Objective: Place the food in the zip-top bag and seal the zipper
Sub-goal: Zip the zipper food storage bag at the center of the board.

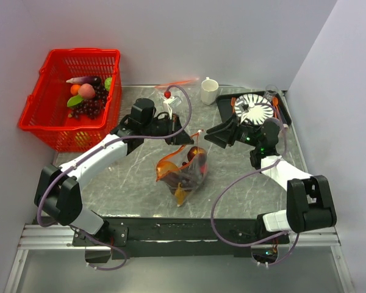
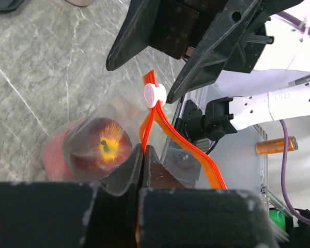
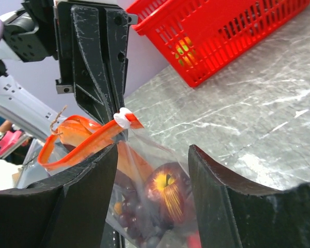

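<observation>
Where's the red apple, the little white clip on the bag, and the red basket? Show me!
Red fruit (image 2: 99,149): left wrist view, on its yellow top beside the stem.
White clip (image 2: 154,95): left wrist view, middle of the clip.
Red basket (image 1: 61,138): top view, its front wall.

The left gripper (image 2: 143,156) was clamped tight on the zipper (image 2: 168,129), its dark fingers (image 2: 125,173) pressed together over the orange-red strip just below a white slider (image 2: 155,95). Beside it, the red round fruit (image 2: 101,147) lay inside the zip-top bag (image 2: 72,129) on the grey marbled table (image 2: 46,67). Above, the right gripper (image 2: 142,81) had its black fingers spread apart, the slider near their tips.
</observation>
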Robot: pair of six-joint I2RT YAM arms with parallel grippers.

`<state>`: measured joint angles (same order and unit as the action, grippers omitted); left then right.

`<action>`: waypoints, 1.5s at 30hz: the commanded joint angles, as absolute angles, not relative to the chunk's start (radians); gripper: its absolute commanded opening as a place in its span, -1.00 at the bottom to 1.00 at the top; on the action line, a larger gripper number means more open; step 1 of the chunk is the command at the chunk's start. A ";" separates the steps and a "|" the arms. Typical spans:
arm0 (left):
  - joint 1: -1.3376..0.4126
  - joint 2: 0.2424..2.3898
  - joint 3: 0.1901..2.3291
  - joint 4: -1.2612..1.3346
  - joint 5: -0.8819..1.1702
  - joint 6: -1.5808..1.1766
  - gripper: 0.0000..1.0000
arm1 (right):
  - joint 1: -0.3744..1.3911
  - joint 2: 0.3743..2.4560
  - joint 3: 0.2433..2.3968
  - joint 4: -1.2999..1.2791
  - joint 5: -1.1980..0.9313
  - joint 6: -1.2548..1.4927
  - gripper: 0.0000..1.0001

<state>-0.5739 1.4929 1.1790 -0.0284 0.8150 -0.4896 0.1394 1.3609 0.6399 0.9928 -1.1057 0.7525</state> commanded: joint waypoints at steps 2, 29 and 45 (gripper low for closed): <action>-0.584 1.473 1.241 0.002 0.839 -0.471 -0.97 | 0.173 1.382 0.664 1.111 -1.157 0.764 0.21; -0.597 1.476 1.560 -0.393 0.618 -0.215 0.55 | 0.296 1.092 0.693 0.473 -0.999 0.466 -1.00; -0.707 1.641 1.736 -0.603 0.695 0.075 0.41 | 0.304 1.123 0.744 0.428 -1.028 0.488 -1.00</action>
<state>-0.6670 1.5932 1.6592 -0.5083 0.7094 -0.0376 0.2951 1.1252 0.6956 0.4221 -1.0153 0.4889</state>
